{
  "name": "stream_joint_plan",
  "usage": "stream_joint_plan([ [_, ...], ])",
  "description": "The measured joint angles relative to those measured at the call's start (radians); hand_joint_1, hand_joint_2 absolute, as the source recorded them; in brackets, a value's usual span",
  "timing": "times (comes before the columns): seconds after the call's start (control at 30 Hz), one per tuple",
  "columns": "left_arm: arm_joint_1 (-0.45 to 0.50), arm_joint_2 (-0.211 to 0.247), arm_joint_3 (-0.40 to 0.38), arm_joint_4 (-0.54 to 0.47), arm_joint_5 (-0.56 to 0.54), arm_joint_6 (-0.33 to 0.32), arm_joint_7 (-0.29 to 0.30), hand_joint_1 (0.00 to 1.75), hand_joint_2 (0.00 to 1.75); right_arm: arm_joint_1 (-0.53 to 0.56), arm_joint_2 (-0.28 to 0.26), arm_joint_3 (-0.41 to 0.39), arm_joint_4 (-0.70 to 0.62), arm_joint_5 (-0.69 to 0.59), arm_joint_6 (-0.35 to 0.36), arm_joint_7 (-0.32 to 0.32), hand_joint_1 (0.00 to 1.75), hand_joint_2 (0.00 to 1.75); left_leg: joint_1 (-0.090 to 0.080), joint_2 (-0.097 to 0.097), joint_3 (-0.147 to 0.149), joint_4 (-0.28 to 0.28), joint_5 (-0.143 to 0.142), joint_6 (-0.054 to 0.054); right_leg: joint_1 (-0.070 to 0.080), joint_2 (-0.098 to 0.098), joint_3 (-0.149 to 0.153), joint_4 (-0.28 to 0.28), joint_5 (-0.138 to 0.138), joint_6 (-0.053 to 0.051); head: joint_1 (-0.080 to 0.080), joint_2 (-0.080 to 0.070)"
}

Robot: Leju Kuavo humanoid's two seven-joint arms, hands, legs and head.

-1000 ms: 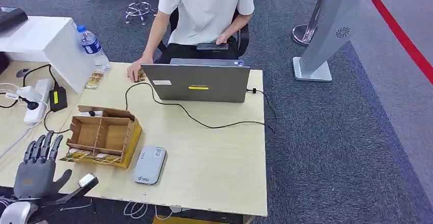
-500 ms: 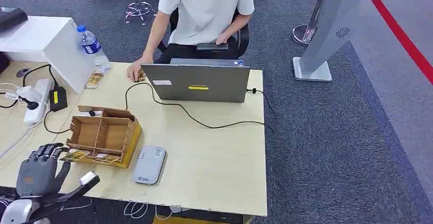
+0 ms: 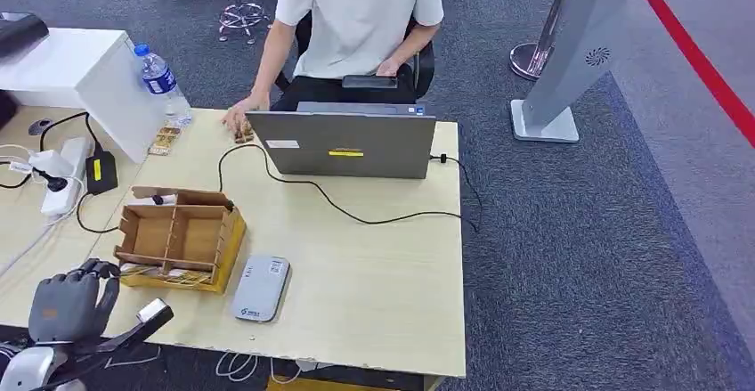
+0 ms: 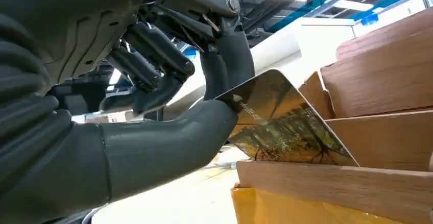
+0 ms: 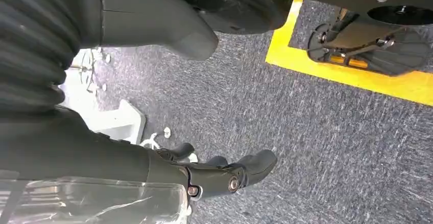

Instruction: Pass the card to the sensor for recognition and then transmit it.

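My left hand (image 3: 69, 302) is at the table's near left corner, fingers curled against the front of a wooden card box (image 3: 178, 231). In the left wrist view the thumb and a finger (image 4: 224, 71) pinch a card (image 4: 286, 127) printed with a forest picture, still in the box's front slot (image 4: 332, 183). More cards (image 3: 169, 274) lie along that front edge. The grey card sensor (image 3: 260, 288) lies flat on the table just right of the box. My right hand (image 5: 214, 175) hangs over grey carpet, fingers loose and holding nothing.
A person sits behind an open laptop (image 3: 343, 144) at the table's far side, with a black cable (image 3: 356, 213) trailing across the top. A water bottle (image 3: 162, 84), a white block (image 3: 80, 75) and a power strip (image 3: 62, 173) stand far left. A grey stand (image 3: 570, 52) is on the carpet.
My left hand's fingers went from spread and raised to curled down, closing on the card at the box's front. The person's hand by the laptop shifted slightly.
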Motion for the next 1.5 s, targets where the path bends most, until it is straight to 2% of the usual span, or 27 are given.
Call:
stream_joint_plan([
  [0.17, 0.061, 0.0, -0.003, -0.106, -0.025, -0.029, 0.039, 1.75, 1.75, 0.002, 0.0, -0.003, 0.0, -0.008, -0.01, -0.001, 0.0, 1.75, 0.0, 0.0, 0.0, 0.0, 0.0, 0.0, 0.0, 0.0, -0.001, 0.0, 0.0, 0.0, 0.0, 0.0],
  [0.37, 0.212, 0.005, -0.012, -0.425, -0.091, -0.119, 0.112, 1.75, 1.75, 0.015, 0.0, -0.024, 0.0, -0.033, -0.021, -0.01, 0.0, 1.75, 0.0, 0.001, -0.001, 0.0, 0.0, 0.0, 0.0, 0.001, -0.002, 0.0, 0.0, 0.0, 0.0, 0.0],
  [0.53, 0.357, 0.064, -0.025, -0.685, -0.114, -0.163, 0.157, 1.75, 1.75, 0.024, -0.001, -0.048, 0.0, -0.053, -0.03, -0.019, 0.0, 1.75, 0.001, 0.001, -0.002, 0.0, -0.001, 0.0, 0.001, 0.001, -0.002, 0.0, -0.001, 0.0, 0.0, 0.0],
  [0.6, 0.415, 0.103, -0.027, -0.78, -0.105, -0.146, 0.164, 1.75, 1.75, 0.027, -0.002, -0.056, 0.0, -0.059, -0.031, -0.023, 0.0, 1.75, 0.001, 0.0, -0.002, 0.0, -0.001, 0.0, 0.001, 0.001, -0.002, 0.0, -0.001, 0.0, 0.001, 0.0],
  [0.67, 0.429, 0.127, -0.027, -0.867, -0.092, -0.079, 0.159, 1.75, 1.75, 0.029, -0.003, -0.065, 0.0, -0.056, -0.031, -0.023, 0.0, 1.75, 0.001, -0.002, -0.002, 0.0, -0.001, 0.0, 0.001, -0.002, -0.003, 0.0, -0.001, 0.0, 0.001, 0.0],
  [0.73, 0.382, 0.135, -0.034, -0.906, -0.072, -0.012, 0.129, 1.75, 1.75, 0.029, -0.003, -0.068, 0.0, -0.042, -0.027, -0.022, 0.0, 1.75, 0.0, -0.006, -0.002, 0.0, 0.0, 0.0, 0.001, -0.006, -0.003, 0.0, -0.001, -0.001, 0.001, 0.0],
  [0.8, 0.276, 0.134, -0.057, -0.904, -0.066, 0.011, 0.114, 1.75, 1.75, 0.025, -0.003, -0.068, 0.0, -0.017, -0.018, -0.018, 0.0, 1.75, 0.001, -0.011, -0.002, 0.0, 0.002, 0.0, 0.001, -0.011, -0.004, -0.001, -0.001, -0.001, 0.0, 0.0],
  [0.83, 0.202, 0.134, -0.07, -0.889, -0.071, 0.008, 0.111, 1.75, 1.75, 0.02, -0.002, -0.068, 0.0, -0.006, -0.013, -0.011, 0.0, 1.75, 0.001, -0.014, -0.002, 0.0, 0.005, 0.0, 0.001, -0.014, -0.004, -0.001, -0.001, -0.001, 0.001, 0.0],
  [0.93, -0.087, 0.134, -0.134, -0.753, -0.106, -0.018, 0.113, 1.75, 1.75, -0.004, 0.0, -0.054, -0.001, 0.034, 0.004, 0.008, 0.0, 1.75, 0.001, -0.021, -0.006, 0.0, 0.011, -0.001, 0.001, -0.021, -0.004, 0.0, 0.003, -0.002, 0.0, 0.0],
  [1.0, -0.273, 0.133, -0.188, -0.615, -0.128, -0.057, 0.117, 1.75, 1.75, -0.026, 0.002, -0.039, -0.001, 0.059, 0.016, 0.02, 0.0, 1.75, 0.002, -0.02, -0.007, 0.0, 0.015, -0.003, 0.001, -0.021, -0.007, 0.0, 0.008, -0.004, 0.002, 0.0],
  [1.07, -0.468, 0.121, -0.257, -0.449, -0.184, -0.084, 0.127, 1.75, 1.75, -0.042, 0.003, -0.022, -0.001, 0.082, 0.03, 0.033, 0.0, 1.75, 0.002, -0.019, -0.01, 0.0, 0.02, -0.002, 0.002, -0.02, -0.01, 0.0, 0.013, -0.003, 0.0, 0.0],
  [1.2, -0.792, 0.063, -0.406, -0.119, -0.266, -0.105, 0.179, 1.75, 1.75, -0.068, 0.006, 0.007, -0.001, 0.11, 0.044, 0.043, 0.0, 1.75, 0.002, -0.016, -0.017, 0.001, 0.024, -0.001, 0.001, -0.016, -0.014, 0.0, 0.021, -0.002, 0.003, 0.0],
  [1.37, -1.029, -0.009, -0.532, 0.191, -0.333, -0.125, 0.235, 1.75, 1.75, -0.075, 0.01, 0.033, -0.001, 0.13, 0.063, 0.05, 0.0, 1.75, 0.001, -0.007, -0.021, 0.002, 0.025, -0.001, 0.001, -0.006, -0.02, 0.0, 0.025, -0.001, 0.003, 0.0],
  [1.43, -1.088, -0.031, -0.565, 0.286, -0.349, -0.134, 0.244, 1.75, 1.75, -0.075, 0.012, 0.038, -0.001, 0.134, 0.064, 0.052, 0.0, 1.75, 0.001, -0.005, -0.022, 0.002, 0.024, -0.001, 0.001, -0.004, -0.021, 0.0, 0.025, 0.0, 0.003, 0.0],
  [1.5, -1.117, -0.045, -0.582, 0.34, -0.357, -0.136, 0.251, 1.75, 1.75, -0.076, 0.013, 0.043, -0.001, 0.139, 0.065, 0.053, 0.0, 1.75, 0.001, -0.003, -0.022, 0.002, 0.024, 0.0, 0.001, -0.002, -0.022, 0.0, 0.025, 0.0, 0.004, 0.0],
])
